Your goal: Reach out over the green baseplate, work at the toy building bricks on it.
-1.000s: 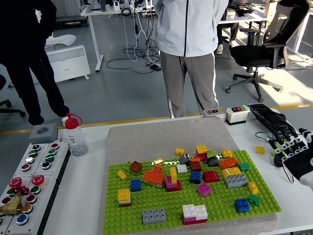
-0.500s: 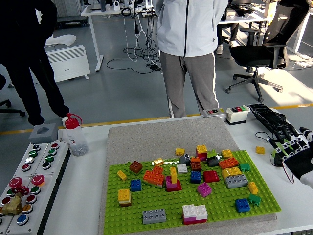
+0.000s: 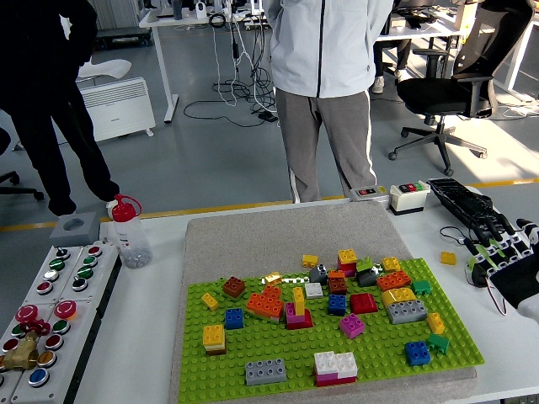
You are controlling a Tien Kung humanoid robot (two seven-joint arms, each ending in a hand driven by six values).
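Nothing has moved: the right hand [image 3: 505, 263] stays at the worktop's [image 3: 143, 337] right edge, fingers spread and empty, beside the green baseplate [image 3: 328, 345] with its scattered bricks [image 3: 337, 303].

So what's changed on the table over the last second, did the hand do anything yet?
Barely anything. The right hand has drifted very slightly lower at the table's right edge, off the green baseplate, holding nothing. The bricks and the person behind are unmoved.

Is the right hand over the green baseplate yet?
No, the right hand sits at the table's right edge, clear of the green baseplate, and touches none of the bricks.
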